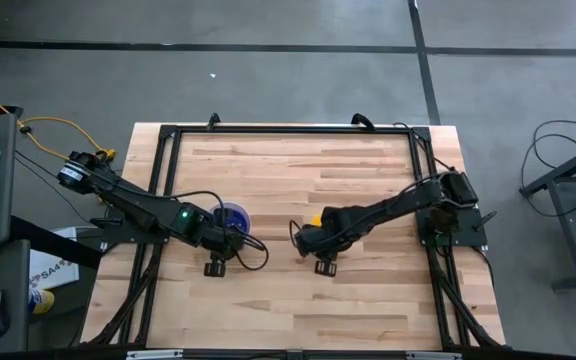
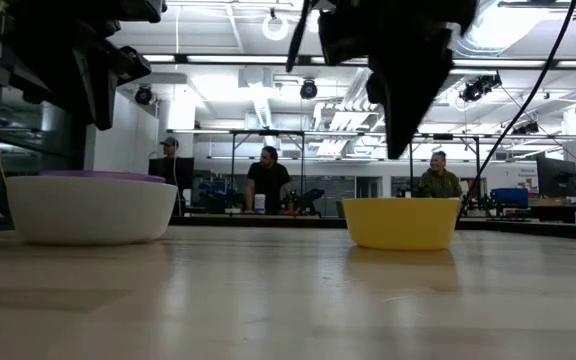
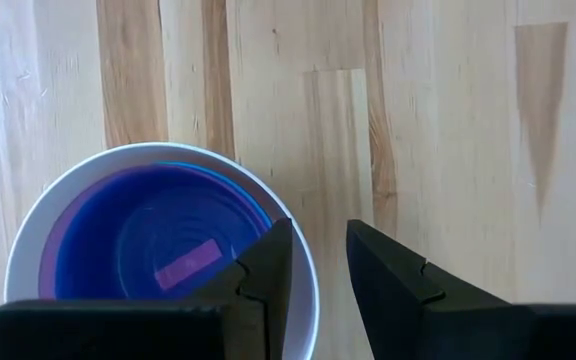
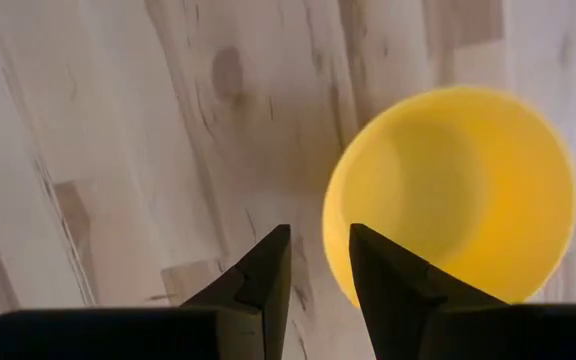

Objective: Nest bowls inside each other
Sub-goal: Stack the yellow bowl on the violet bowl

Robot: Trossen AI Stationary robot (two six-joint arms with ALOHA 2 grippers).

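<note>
Yellow bowl (image 4: 458, 195) just beside right tool (image 4: 318, 265) (not gripped).

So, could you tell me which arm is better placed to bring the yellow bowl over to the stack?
Probably the right: the right gripper hangs at the yellow bowl, while the left gripper is over the white bowl.

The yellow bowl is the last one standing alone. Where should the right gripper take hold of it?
Probably on the rim, from above: the yellow bowl stands upright, mouth up, so its thin wall fits between the fingers of the right gripper, which hangs open beside it.
</note>
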